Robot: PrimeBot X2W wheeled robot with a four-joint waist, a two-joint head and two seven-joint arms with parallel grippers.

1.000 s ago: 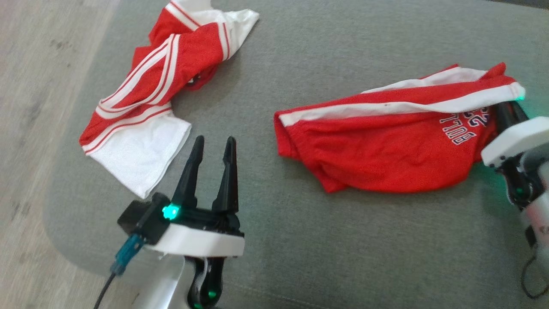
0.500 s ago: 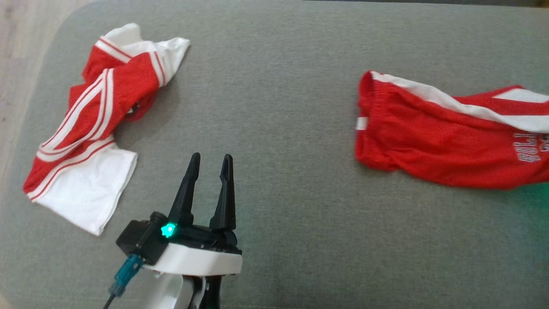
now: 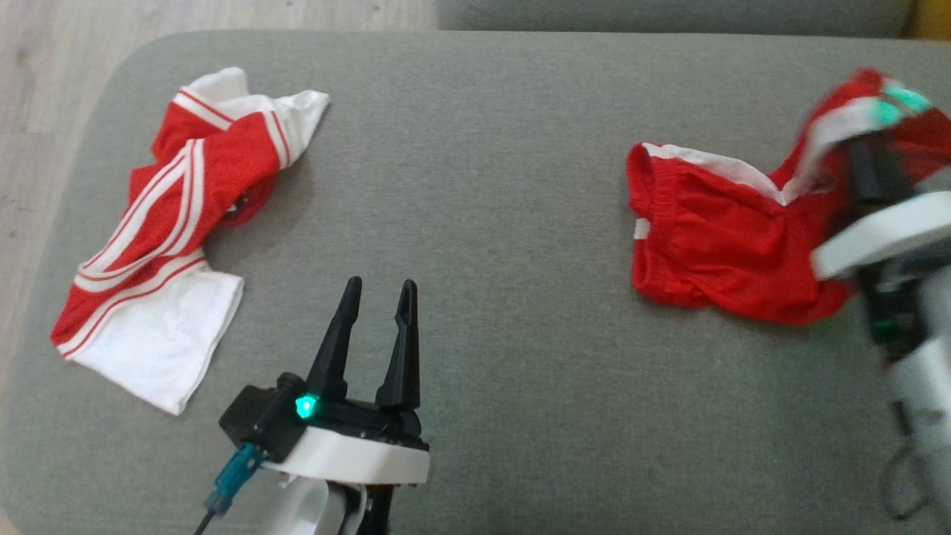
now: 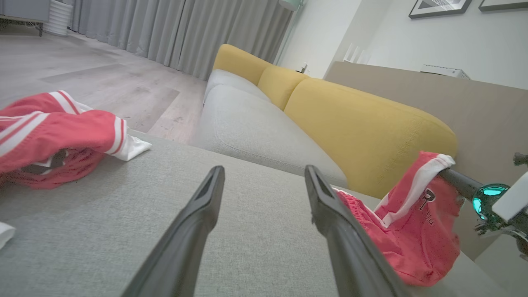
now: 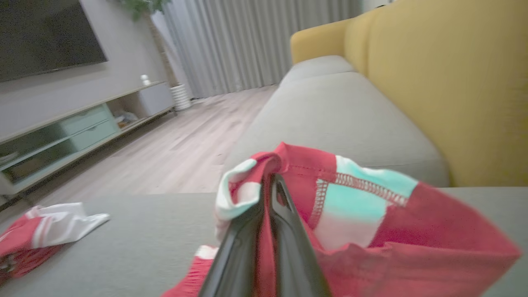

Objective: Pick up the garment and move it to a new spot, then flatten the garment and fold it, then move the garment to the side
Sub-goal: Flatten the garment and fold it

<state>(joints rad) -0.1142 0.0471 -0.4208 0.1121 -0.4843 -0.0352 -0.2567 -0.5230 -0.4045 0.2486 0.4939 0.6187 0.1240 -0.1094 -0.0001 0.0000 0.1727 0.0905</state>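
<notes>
The garment, red shorts [image 3: 713,245] with a white side stripe, lies bunched at the right of the grey cushion. My right gripper [image 3: 865,152] is shut on its striped end and holds that end raised off the cushion, while the waistband end rests on the surface. Fabric drapes around the shut fingers [image 5: 274,181] in the right wrist view, and the shorts [image 4: 412,231] hang from that gripper in the left wrist view. Over the cushion's front middle my left gripper [image 3: 379,286] stands open and empty, well left of the shorts.
A crumpled red and white striped jersey [image 3: 171,223] lies at the cushion's left end. The grey cushion [image 3: 475,186] has rounded corners, with wooden floor [image 3: 44,111] beyond its left edge. A yellow sofa back [image 4: 363,128] rises behind, with a TV stand [image 5: 74,128] across the room.
The head camera has shifted. My right gripper has raised the shorts' striped end, and the shorts have gone from stretched out to bunched. The left gripper stays open but has moved and turned slightly.
</notes>
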